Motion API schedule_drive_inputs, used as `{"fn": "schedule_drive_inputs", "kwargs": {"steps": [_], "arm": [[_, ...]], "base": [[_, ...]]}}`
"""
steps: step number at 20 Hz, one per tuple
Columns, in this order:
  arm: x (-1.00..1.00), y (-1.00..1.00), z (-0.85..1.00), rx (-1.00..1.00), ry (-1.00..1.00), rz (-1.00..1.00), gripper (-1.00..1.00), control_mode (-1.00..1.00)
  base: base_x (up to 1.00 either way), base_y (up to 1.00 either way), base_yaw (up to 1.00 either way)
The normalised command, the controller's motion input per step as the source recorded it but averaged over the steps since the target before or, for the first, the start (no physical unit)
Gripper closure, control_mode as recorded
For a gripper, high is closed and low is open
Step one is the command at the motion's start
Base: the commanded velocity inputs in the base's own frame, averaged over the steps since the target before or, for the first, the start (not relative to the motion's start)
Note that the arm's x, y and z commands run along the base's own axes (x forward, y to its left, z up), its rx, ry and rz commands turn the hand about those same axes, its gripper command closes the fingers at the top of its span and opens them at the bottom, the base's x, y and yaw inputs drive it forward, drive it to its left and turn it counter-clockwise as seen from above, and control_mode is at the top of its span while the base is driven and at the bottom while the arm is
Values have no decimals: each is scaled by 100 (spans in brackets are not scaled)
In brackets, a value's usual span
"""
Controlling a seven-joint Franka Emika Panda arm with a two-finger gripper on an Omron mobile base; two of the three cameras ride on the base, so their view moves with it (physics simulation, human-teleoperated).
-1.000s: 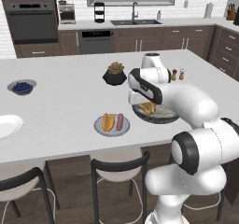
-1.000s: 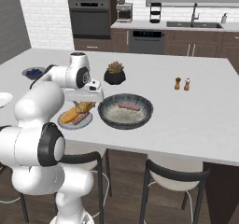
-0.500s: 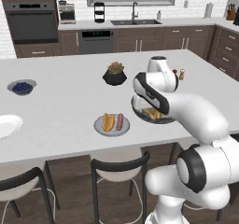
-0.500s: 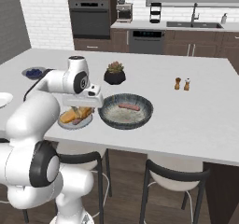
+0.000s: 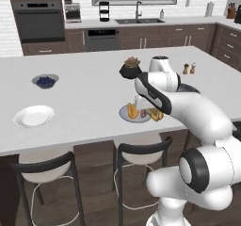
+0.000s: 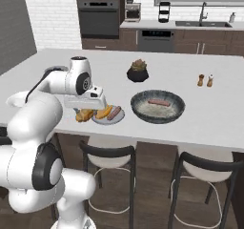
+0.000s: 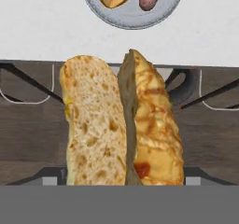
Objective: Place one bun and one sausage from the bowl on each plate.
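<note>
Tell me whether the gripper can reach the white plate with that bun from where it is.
Probably not yet: the gripper, shut on the bun, hangs beside the grey plate, and the white plate is still too far to the side.

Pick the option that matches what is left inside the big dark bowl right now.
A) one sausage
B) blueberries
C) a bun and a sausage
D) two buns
A: in the right base view the dark bowl holds a single sausage lying on its pale floor, with no bun beside it; the second bun is between the fingers of the gripper, near the grey plate.
</note>
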Motion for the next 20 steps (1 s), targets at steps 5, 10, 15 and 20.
{"fn": "schedule_drive_inputs", "kwargs": {"steps": [5,10,15,20], "arm": [[0,0,0,0,0,0,100,100],[0,0,0,0,0,0,100,100],[0,0,0,0,0,0,100,100],[0,0,0,0,0,0,100,100]], "base": [[-14,100,-1],[0,100,0],[21,53,0],[35,45,0]]}}
